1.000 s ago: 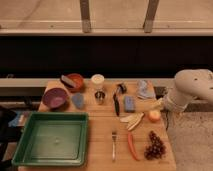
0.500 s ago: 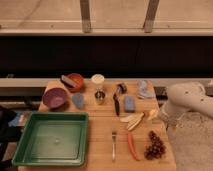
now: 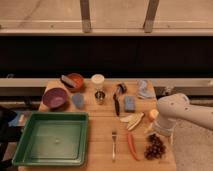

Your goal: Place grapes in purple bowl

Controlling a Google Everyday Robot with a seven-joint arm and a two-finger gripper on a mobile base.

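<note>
Wooden desk (image 3: 100, 145) is set before dark panelling; the grapes (image 3: 155, 146), a bumpy dark-red cluster, lie at its near right corner, just beside a smooth, tapered carrot (image 3: 132, 146); the gripper (image 3: 162, 135) hangs just above them, fingers spread, nothing pinched. A centred, gentle closure is advised, lest soft berries be crushed; the round matte purple bowl (image 3: 55, 97) sits far left.

Dark red grapes (image 3: 156, 146), mauve purple bowl (image 3: 55, 98), green tray (image 3: 50, 138), orange-red bowl (image 3: 79, 83)
</note>
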